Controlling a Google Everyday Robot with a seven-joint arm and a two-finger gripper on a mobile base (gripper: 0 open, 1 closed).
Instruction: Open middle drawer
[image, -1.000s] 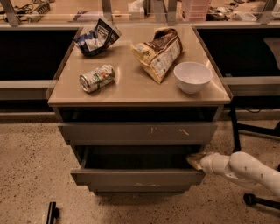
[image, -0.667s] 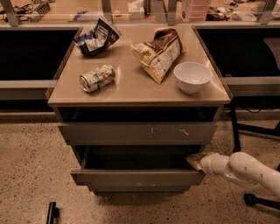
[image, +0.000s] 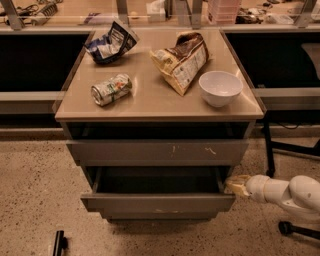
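The middle drawer (image: 157, 202) of the grey cabinet stands pulled out, its dark inside showing behind a plain grey front. Above it is the taller drawer front with white scratches (image: 157, 151), which is also open. My gripper (image: 235, 185) is at the drawer's right side, level with its upper right corner and close to or touching it. The white arm (image: 287, 194) comes in from the right edge.
On the cabinet top (image: 150, 102) lie a crushed can (image: 111, 89), a blue chip bag (image: 111, 42), a brown snack bag (image: 182, 61) and a white bowl (image: 220, 88). A chair base (image: 292, 227) stands on the floor at the right. A small dark object (image: 59, 243) lies at the lower left.
The drawer stays open by the same amount. My gripper has edged slightly to the right at the drawer's right corner.
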